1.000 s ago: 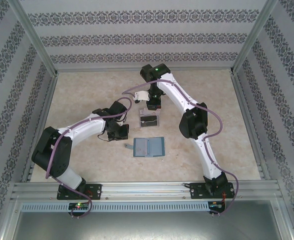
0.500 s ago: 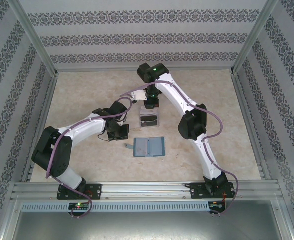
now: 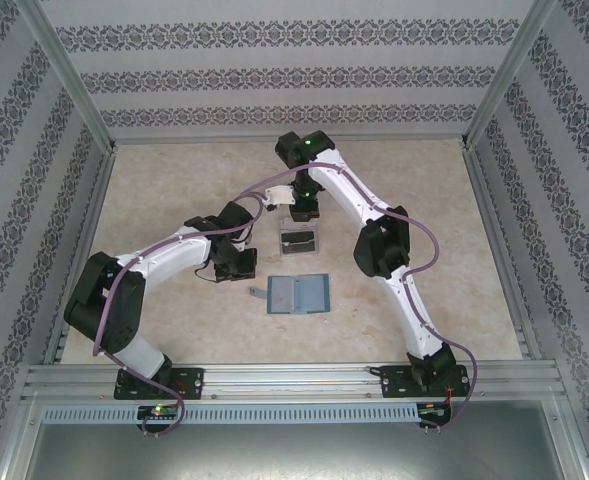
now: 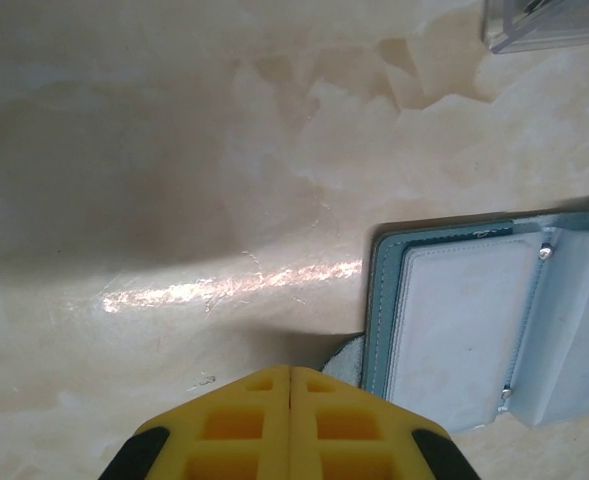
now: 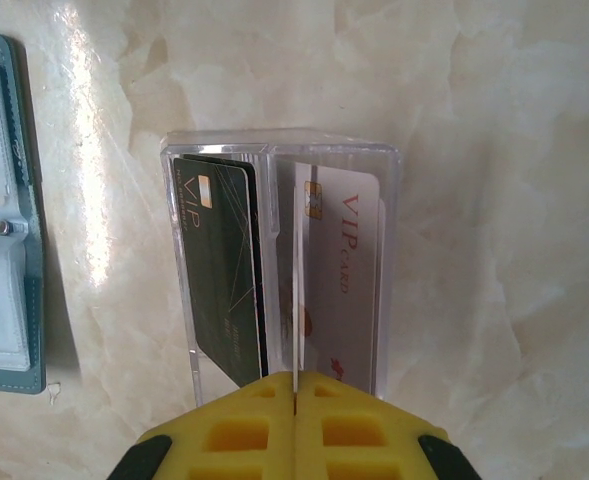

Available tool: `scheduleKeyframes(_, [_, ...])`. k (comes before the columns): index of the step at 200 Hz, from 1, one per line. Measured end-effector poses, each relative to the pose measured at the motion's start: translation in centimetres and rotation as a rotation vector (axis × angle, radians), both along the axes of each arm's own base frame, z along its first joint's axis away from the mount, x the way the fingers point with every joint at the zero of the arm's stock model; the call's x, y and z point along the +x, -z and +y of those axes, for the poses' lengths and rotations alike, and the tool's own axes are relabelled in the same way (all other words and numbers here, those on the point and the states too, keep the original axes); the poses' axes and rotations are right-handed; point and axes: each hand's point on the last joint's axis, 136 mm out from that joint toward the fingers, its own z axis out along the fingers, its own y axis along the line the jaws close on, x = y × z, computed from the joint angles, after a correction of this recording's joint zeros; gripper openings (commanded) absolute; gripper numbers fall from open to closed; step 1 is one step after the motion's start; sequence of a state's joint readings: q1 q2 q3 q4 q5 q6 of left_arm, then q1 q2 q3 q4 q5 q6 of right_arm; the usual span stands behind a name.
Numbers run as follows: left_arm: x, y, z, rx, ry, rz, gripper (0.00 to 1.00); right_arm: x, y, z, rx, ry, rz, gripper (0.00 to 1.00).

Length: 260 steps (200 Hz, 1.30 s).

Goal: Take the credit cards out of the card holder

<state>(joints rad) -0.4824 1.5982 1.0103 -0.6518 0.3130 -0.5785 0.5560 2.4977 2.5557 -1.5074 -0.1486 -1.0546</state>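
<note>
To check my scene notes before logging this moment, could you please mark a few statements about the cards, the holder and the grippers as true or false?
1. The card holder lies open on the table. True.
2. The dark card and the pale card share one compartment of the clear box. False: a divider separates them, with the dark card on the left and the pale card on the right in the right wrist view.
3. The left gripper is shut with nothing between its fingers. True.
4. The right gripper grips the card holder. False: it is shut at the clear box's edge, apart from the holder.
</note>
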Motion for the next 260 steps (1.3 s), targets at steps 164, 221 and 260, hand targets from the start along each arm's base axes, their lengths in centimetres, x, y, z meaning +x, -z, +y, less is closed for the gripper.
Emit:
scheduleKeyframes(164, [-0.2, 0.3, -0.2, -0.008, 0.004, 0.018, 0.00, -1.1, 0.9, 0.1, 0.002, 0.115, 0.090, 0.22])
scheduleKeyframes(221, [-0.3, 0.3, -0.4, -0.017, 0.006, 0.023, 0.00, 0.3, 1.4, -0.5, -0.033, 0.162, 0.020, 0.24])
scheduleKeyframes(260, [-0.3, 0.0, -0.6, -0.033, 0.010, 0.024, 0.00, 0.7, -0.1, -1.3, -0.019, 0.278, -0.045, 0.23])
